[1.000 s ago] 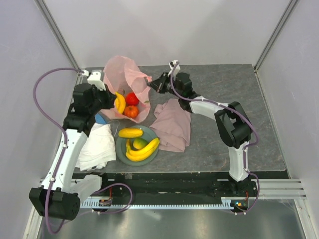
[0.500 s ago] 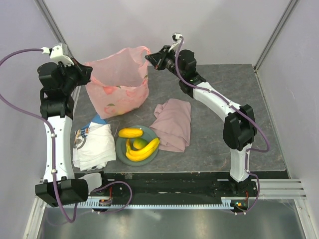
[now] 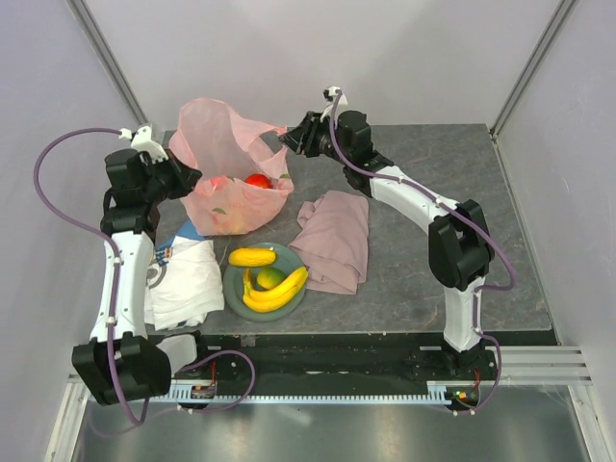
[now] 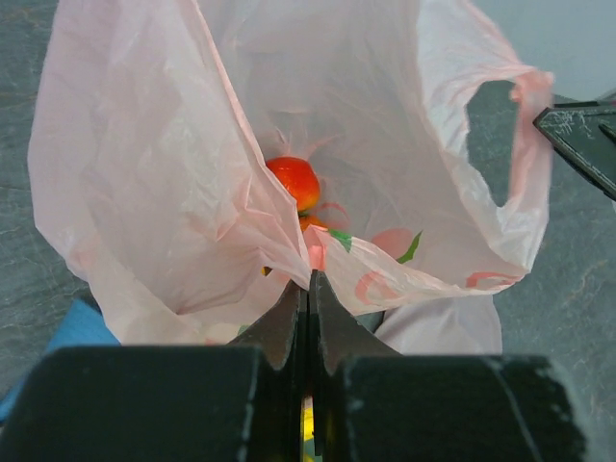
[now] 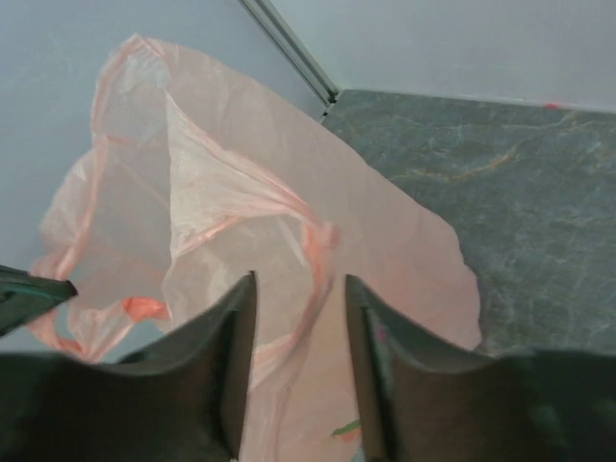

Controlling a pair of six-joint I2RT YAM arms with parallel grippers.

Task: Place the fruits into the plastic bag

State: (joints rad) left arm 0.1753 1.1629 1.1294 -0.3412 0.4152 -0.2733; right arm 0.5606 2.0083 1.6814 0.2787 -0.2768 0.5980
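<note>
The pale-pink plastic bag [image 3: 226, 168] stands slumped at the back left, mouth up. My left gripper [image 3: 189, 179] is shut on its near rim [image 4: 310, 262]. Inside lie a red round fruit [image 4: 294, 181] and, just below it, a bit of the orange tangerine [image 4: 310, 222]. My right gripper [image 3: 289, 141] is open at the bag's right side; a loose handle strip [image 5: 313, 241] hangs between its fingers untouched. On the grey-green plate [image 3: 234, 294] lie the bananas [image 3: 281, 290], a yellow oblong fruit [image 3: 252, 257] and a small green fruit [image 3: 271, 277].
A dusty-pink cloth [image 3: 334, 241] lies right of the plate. A white cloth [image 3: 183, 284] and a blue item [image 3: 190, 231] lie left of it. The enclosure's back corner post [image 5: 289, 43] stands close behind the bag.
The bag's rim, held up high by both grippers half a second ago, has sunk lower. My right gripper has opened and let go of the handle. The left arm moved sideways.
</note>
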